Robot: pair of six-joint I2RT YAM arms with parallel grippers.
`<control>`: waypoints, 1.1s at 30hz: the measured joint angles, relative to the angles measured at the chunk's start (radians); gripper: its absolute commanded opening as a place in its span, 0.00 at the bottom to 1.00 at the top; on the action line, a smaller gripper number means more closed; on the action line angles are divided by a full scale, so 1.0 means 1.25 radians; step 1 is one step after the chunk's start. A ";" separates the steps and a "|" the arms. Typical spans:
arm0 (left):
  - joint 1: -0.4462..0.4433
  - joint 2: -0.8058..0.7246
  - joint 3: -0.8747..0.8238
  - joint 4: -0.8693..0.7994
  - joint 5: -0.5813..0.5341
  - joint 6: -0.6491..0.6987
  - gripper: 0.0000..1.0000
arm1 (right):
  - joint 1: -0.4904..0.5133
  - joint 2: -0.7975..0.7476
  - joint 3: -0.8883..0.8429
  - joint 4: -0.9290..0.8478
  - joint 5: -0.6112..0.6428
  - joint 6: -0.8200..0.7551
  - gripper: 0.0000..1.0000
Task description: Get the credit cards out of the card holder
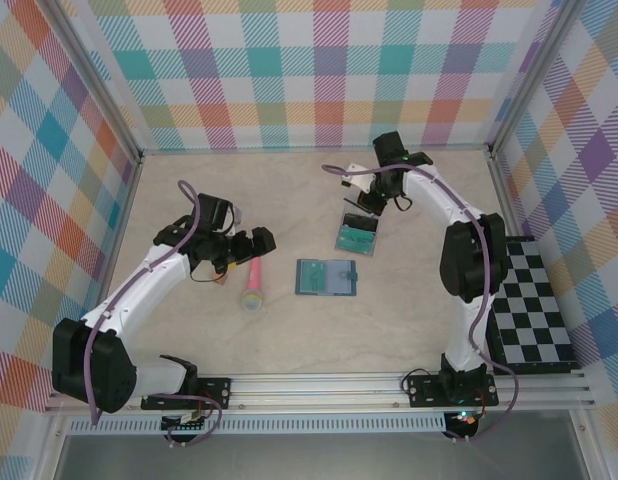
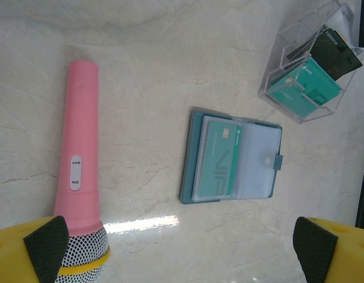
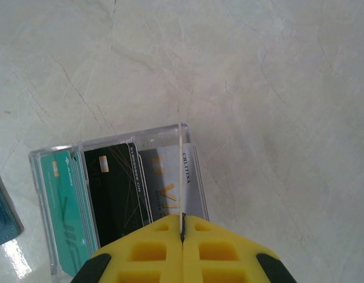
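Top view. Left claw point(image 1: 251, 243): spread wide, holding nothing, over the bare table point(image 1: 409, 320) just beside the handle end of a pink mic point(image 1: 255, 285). Right claw point(image 1: 369, 208): pressed together, directly above the far edge of a clear box point(image 1: 356, 238). The box holds teal and dark cards point(image 1: 355, 240). The holder point(image 1: 326, 277) lies open and flat mid-table, between the mic and the box, touching neither. A checkerboard point(image 1: 529, 310) lies at the right edge.

Left wrist view. Left claw point(image 2: 182, 253): both black pads point(image 2: 45, 250) stand at the bottom corners with the mic's mesh head and table between them. The mic point(image 2: 82, 147) lies lengthwise on the left, mesh head near the left pad, switch label facing up. The holder point(image 2: 187, 177) is spread open with clear sleeves up. One teal card point(image 2: 218, 156) sits in the left sleeve; the right sleeve looks pale, and I cannot tell what it holds. The box point(image 2: 275, 71) is at top right, with teal cards point(image 2: 303, 88) in its near part and a black one behind.

Right wrist view. Right claw point(image 3: 182, 233): yellow fingers closed flush, pinching a thin pale card point(image 3: 182, 177) seen edge-on, which runs up from the seam across the box point(image 3: 36, 177). Inside the box, left to right: a teal stack point(image 3: 67, 212), a black card point(image 3: 117, 188), a grey card point(image 3: 167, 183). A corner of the holder point(image 3: 2, 212) shows at the left edge.
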 measured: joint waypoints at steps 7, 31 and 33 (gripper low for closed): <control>0.000 0.010 0.000 0.000 0.003 0.000 1.00 | 0.000 0.019 0.000 -0.015 0.052 -0.032 0.00; 0.000 0.017 0.000 0.000 0.019 0.002 1.00 | 0.000 0.023 0.002 0.002 0.124 0.009 0.17; 0.000 0.017 0.000 0.000 0.020 0.002 1.00 | 0.000 0.023 0.007 0.013 0.137 0.031 0.18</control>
